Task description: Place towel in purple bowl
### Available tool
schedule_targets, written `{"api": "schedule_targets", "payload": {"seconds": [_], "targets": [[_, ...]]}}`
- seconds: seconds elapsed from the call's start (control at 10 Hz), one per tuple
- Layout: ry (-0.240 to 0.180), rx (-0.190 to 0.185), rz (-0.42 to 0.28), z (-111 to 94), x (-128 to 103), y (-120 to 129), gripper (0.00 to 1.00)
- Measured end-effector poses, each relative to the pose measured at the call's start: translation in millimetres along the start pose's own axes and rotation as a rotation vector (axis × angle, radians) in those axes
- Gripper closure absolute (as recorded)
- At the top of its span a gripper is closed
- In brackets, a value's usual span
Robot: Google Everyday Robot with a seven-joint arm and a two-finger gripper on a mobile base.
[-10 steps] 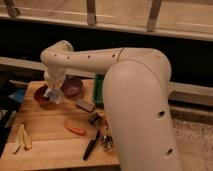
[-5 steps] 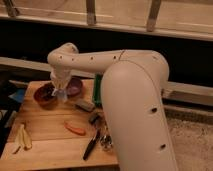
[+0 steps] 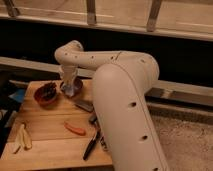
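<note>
The purple bowl [image 3: 73, 91] stands on the wooden table [image 3: 47, 142] near its back edge. My gripper [image 3: 70, 80] hangs straight down over this bowl, at the end of the white arm that reaches in from the right. Grey-blue cloth, the towel [image 3: 74, 87], shows at the gripper's tip inside the bowl's rim. The gripper body hides most of it, but the towel is still held.
An orange-brown bowl with dark fruit [image 3: 46, 94] sits just left of the purple bowl. A grey sponge block [image 3: 84, 105], an orange carrot [image 3: 75, 129], a black tool [image 3: 91, 145] and pale yellow pieces [image 3: 22, 137] lie on the table. A bright-blue flat item [image 3: 17, 95] is at the left edge.
The gripper has moved right, from above the orange-brown bowl to above the purple bowl, carrying the grey-blue cloth with it.
</note>
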Motion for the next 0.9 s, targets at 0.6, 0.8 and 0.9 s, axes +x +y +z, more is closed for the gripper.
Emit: {"api": "schedule_targets", "payload": {"seconds": [0.6,0.8,0.9], "targets": [[0.066,-0.28,0.143,28,-26,-16,0.51],[0.079,-0.339,0.137,29,-22,3,0.39],[0.073,-0.346,0.135,27,-24,2,0.38]]}}
